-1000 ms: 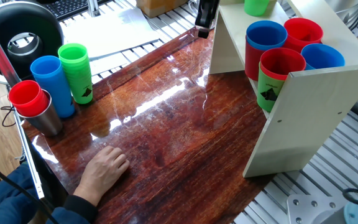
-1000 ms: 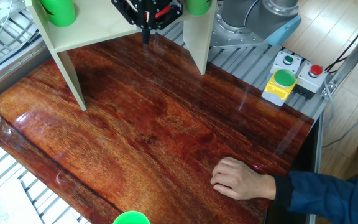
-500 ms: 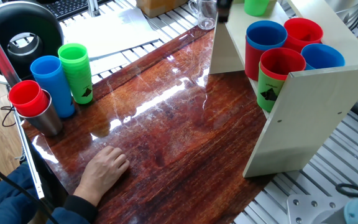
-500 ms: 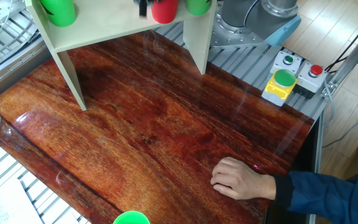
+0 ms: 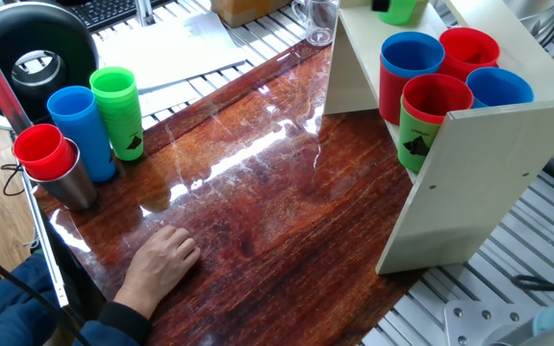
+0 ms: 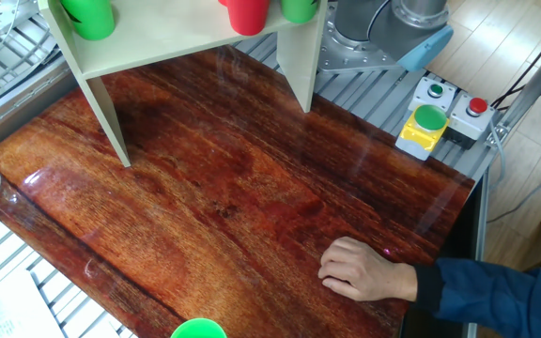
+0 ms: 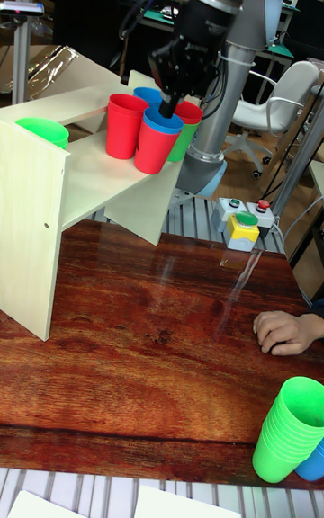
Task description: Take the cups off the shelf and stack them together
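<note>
Cup columns: at the near edge of the desk (image 7: 135, 347) stand a tall green column (image 7: 288, 428) and a blue column (image 7: 317, 464), the blue one mostly cut off by the frame. In one fixed view they stand side by side at the left of the desk, next to a red cup (image 5: 41, 146) set in a grey steel tumbler (image 5: 70, 183).
Person's hand: a hand (image 7: 286, 331) rests flat on the desk near its right edge, well apart from the shelf.
Desk: dark red glossy wood, bare between the hand and the shelf.
Button box: a yellow box (image 7: 241, 228) with a green button sits just past the far edge of the desk, at the foot of the arm.
Shelf: the pale cream shelf (image 7: 36, 230) stands on the far left part of the desk, with a screw head showing on its slanted side panel.
Cups on the shelf: a lone green cup (image 7: 42, 131) sits at the left end. To its right is a cluster of a red tumbler (image 7: 124, 125), a blue cup nested in a red one (image 7: 160, 136), a second blue cup (image 7: 148, 95) behind, and a red cup nested in the green logo cup (image 7: 186, 127). All of them are upright and close together.
End effector: the end effector (image 7: 167, 107) hangs in the air clear of the cluster, with its dark fingers only appearing in front of the nested blue cup. I cannot tell how far apart the fingers are.
Arm: the grey arm (image 7: 229, 41) rises behind the shelf, at the far right.
</note>
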`<state>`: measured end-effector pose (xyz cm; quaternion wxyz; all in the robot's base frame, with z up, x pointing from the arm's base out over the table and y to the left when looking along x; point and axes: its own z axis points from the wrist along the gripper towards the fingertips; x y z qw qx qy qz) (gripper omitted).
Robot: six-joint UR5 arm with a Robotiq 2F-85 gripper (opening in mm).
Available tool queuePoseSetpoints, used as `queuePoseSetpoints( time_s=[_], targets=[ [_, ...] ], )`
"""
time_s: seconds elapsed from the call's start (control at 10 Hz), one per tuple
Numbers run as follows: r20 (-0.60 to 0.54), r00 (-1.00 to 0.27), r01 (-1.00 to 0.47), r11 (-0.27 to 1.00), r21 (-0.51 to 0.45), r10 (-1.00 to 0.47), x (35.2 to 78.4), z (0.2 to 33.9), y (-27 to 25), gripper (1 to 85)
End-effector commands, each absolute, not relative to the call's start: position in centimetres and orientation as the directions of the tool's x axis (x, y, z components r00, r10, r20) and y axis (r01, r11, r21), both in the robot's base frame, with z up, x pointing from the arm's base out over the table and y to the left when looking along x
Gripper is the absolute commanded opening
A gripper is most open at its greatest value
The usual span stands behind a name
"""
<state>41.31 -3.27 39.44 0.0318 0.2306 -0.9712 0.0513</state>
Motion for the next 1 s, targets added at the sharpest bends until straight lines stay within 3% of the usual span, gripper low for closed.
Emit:
queuePoseSetpoints(
  time_s=[0.0, 0.5, 0.9],
  targets=[
    [0.080, -0.939, -0.340, 0.939, -0.054, -0.335, 39.6, 39.7, -4.2, 37.0],
    [0.079, -0.983, -0.171, 0.985, -0.035, -0.167, 38.6, 39.4, -4.4, 46.0],
    [0.079, -0.986, -0.149, 0.989, -0.017, -0.148, 37.8, 38.4, -5.2, 55.3]
  ],
)
